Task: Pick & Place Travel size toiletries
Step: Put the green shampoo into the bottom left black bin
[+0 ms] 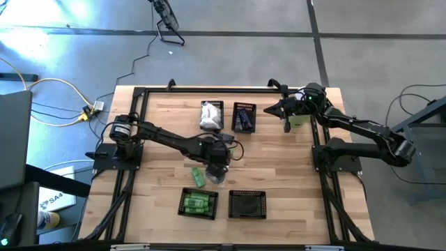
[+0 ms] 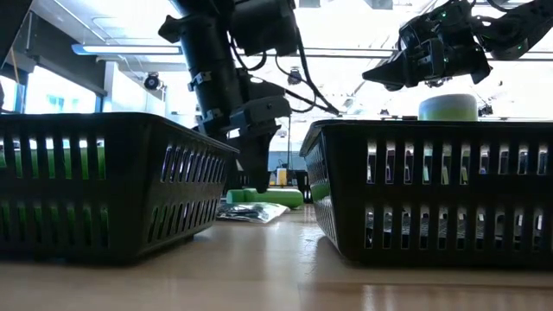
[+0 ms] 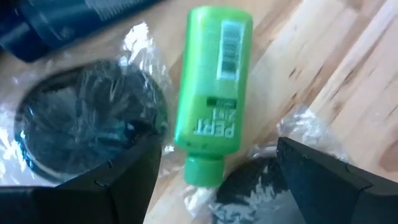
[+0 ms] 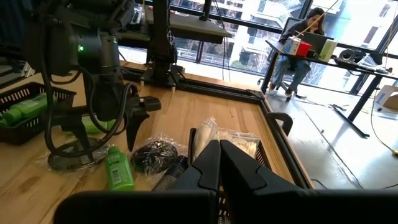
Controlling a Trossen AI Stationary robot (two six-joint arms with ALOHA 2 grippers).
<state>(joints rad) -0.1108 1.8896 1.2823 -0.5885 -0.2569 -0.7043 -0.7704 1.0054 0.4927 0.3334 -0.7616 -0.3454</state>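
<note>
While the left gripper (image 1: pixel 217 169) hung over the middle of the pale slatted-wood tabletop (image 1: pixel 286 164), its two dark fingers stood wide apart, one on each side of a bright green plastic bottle (image 3: pixel 210 87) that lay flat on the boards, gripping nothing. Crinkly clear film covered a round dark disc (image 3: pixel 81 118) just beside the bottle, and a second wrapped dark piece (image 3: pixel 249 186) lay near the bottle's cap, partly cut off by the frame. Toward the near edge sat a black mesh plastic basket (image 1: pixel 198 203) holding several green bottles, with an empty-looking black mesh basket (image 1: pixel 248 204) beside it. Near the far edge, a similar basket held a white crinkly packet (image 1: pixel 211 115), and its neighbour held dark blue-black pieces (image 1: pixel 243 118) too small to make out. The right gripper (image 1: pixel 286 109), fingers pressed together and holding nothing, hovered at the far right corner above a pale-green cylinder (image 1: pixel 298 120), mostly hidden by the arm. Bare wood lay open between the basket rows on the right side.
</note>
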